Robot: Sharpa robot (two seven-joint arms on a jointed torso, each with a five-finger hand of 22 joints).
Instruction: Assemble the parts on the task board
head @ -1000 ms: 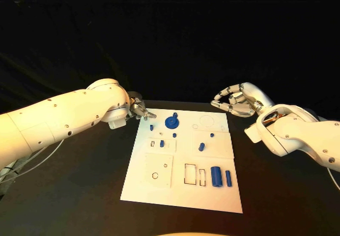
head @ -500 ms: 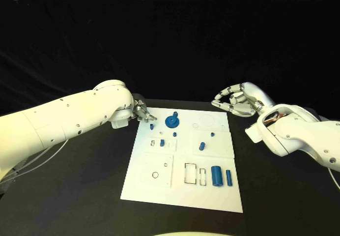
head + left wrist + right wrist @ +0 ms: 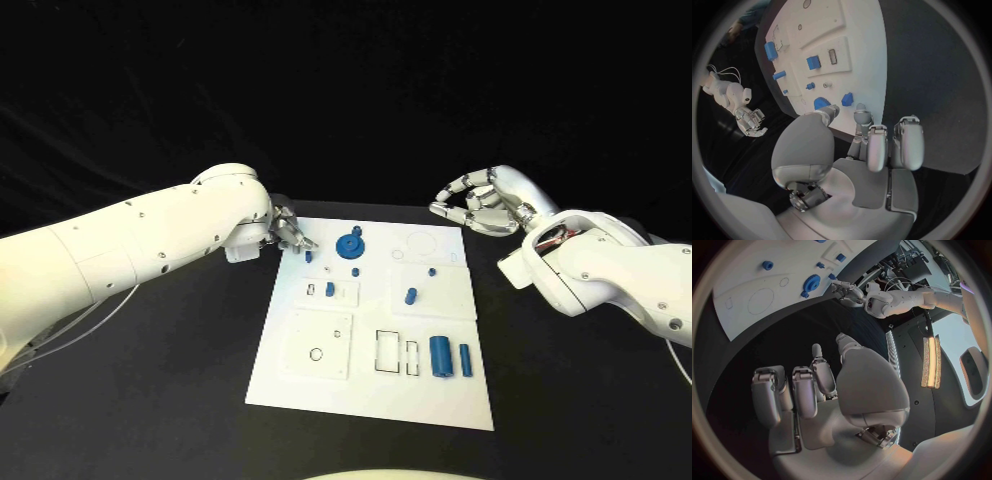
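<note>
Task board (image 3: 378,340) lies flat in the middle of the black table (image 3: 159,400), and the blue parts are scattered across it. Near the board's far edge sits the round gear-like part (image 3: 351,246), with a small peg (image 3: 309,257) just beside it toward the left hand. Two blue cylinders lie side by side at the board's near right, next to an outlined rectangular slot (image 3: 389,353). Smaller blue pieces sit mid-board, one at (image 3: 411,296) and another in a little framed recess (image 3: 329,291).

Left hand (image 3: 286,230) hovers at the board's far left corner, its fingers (image 3: 869,145) loosely apart and holding nothing, tips just short of the small peg. Right hand (image 3: 476,205) hangs off the board's far right corner, fingers curled in around nothing.

These parts look like hard, light plastic: stiff, not fragile, but smooth and small enough to slip or tip. A pinch across the sides of the small peg looks the sensible hold; for the gear-like part, take its raised hub rather than its rim. The recesses on the board look snug, so each piece will likely want square alignment before pressing down.
</note>
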